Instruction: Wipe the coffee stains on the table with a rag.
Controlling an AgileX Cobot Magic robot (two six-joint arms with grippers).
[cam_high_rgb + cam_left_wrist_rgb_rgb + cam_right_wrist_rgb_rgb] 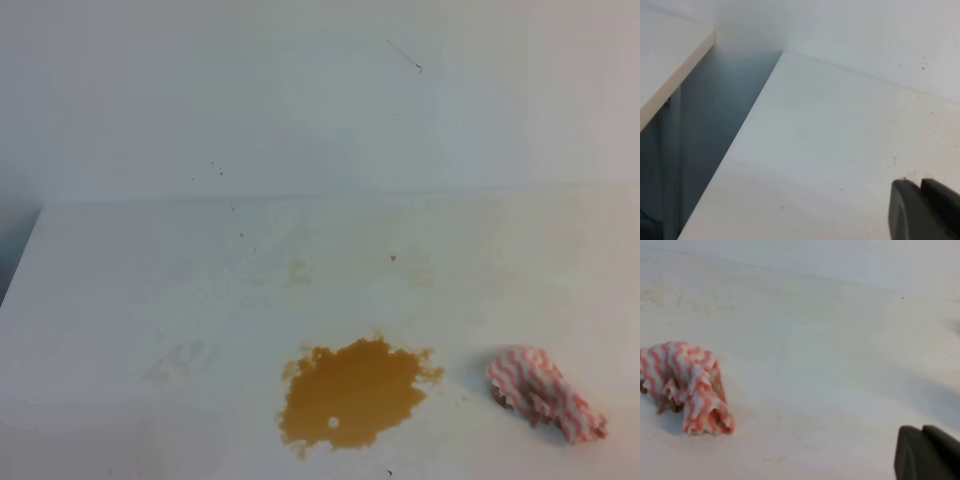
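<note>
One orange-brown coffee stain (352,394) sits on the white worktop (150,280), rag (545,393) lying just right; right tool (927,452) closed, empty, left tool (925,210) unclear.

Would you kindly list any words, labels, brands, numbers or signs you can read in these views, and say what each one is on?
No readable text in any view.
The rag shows only pink-and-white zigzag stripes, no label.
The table carries only the coffee stains and faint specks, no print.
The wall has small dark marks, not letters.
</note>
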